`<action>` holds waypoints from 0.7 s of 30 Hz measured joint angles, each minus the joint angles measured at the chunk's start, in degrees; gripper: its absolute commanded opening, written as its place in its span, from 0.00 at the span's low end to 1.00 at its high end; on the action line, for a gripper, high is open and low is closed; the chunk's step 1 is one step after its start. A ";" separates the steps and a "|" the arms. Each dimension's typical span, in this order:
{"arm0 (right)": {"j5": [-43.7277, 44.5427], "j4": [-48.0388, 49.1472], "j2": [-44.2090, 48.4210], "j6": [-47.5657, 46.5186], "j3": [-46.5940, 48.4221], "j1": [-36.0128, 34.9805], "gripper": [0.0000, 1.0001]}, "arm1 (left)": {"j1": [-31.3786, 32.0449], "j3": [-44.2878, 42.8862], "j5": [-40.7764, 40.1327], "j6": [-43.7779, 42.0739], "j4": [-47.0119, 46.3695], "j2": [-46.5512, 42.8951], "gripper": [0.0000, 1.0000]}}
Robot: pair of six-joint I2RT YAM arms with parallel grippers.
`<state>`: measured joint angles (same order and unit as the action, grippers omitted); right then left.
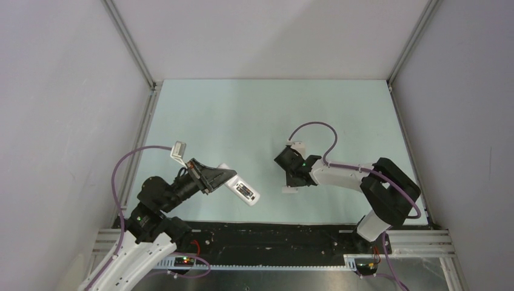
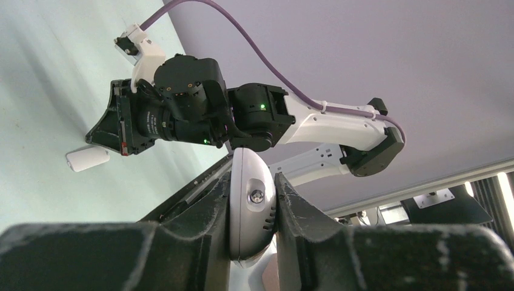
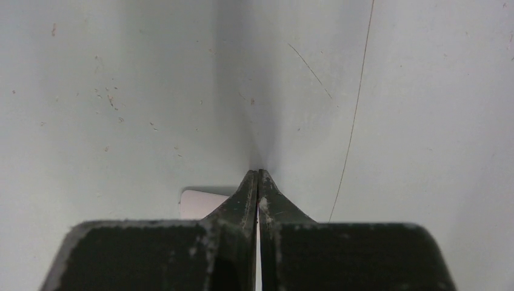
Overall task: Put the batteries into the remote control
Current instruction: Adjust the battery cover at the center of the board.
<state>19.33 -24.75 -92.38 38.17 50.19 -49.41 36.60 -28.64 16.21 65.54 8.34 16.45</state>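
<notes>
The white remote control point(image 1: 245, 193) is held off the table in my left gripper point(image 1: 225, 174), its open battery compartment up. In the left wrist view it stands edge-on point(image 2: 250, 209) between the two fingers, and the left gripper point(image 2: 253, 177) is shut on it. My right gripper point(image 1: 295, 180) points down at the table right of centre. Its tips point(image 3: 259, 176) are pressed together with nothing between them. A small plain white cover piece point(image 1: 290, 190) lies flat just beside those tips, and also shows in the left wrist view point(image 2: 88, 159) and the right wrist view point(image 3: 203, 203). The batteries are in the remote control.
A black strip point(image 1: 273, 233) runs along the table's near edge in front of the arm bases. Grey walls and aluminium posts point(image 1: 130, 42) close in the pale green table point(image 1: 267, 115) on three sides. Purple cables point(image 1: 315, 127) loop over both wrists.
</notes>
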 measured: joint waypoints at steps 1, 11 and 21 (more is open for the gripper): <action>0.00 0.11 0.13 0.44 -0.20 -0.02 0.00 | 0.00 0.00 0.00 0.00 -0.02 0.00 0.02; 0.79 -0.87 2.36 3.30 -2.34 -2.56 0.00 | 0.00 0.00 0.00 0.00 -0.02 0.00 0.02; 1.53 -4.92 3.26 6.47 -2.56 -7.54 0.00 | 0.00 0.00 0.00 0.00 0.00 0.00 0.01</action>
<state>20.86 -29.67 -89.12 44.64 47.64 -56.95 36.60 -28.64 16.21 65.54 8.34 16.45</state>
